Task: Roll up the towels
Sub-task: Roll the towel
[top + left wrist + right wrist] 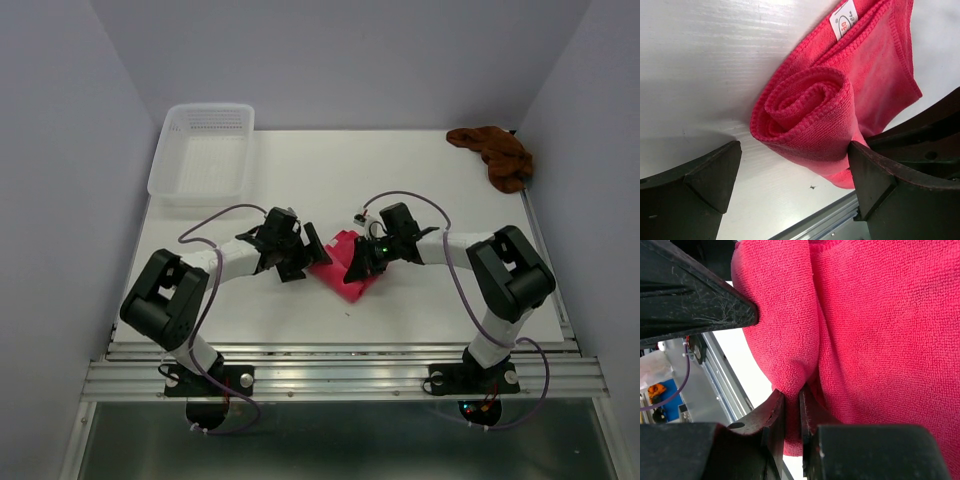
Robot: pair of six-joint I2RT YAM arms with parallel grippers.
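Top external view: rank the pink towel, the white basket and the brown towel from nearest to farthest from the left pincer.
1. pink towel, table centre, right beside the left pincer.
2. white basket, far left corner.
3. brown towel, far right corner.

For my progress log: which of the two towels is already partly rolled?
The pink-red towel in the middle: one end is coiled into a spiral. The rust brown towel lies crumpled, not rolled, at the far right corner.
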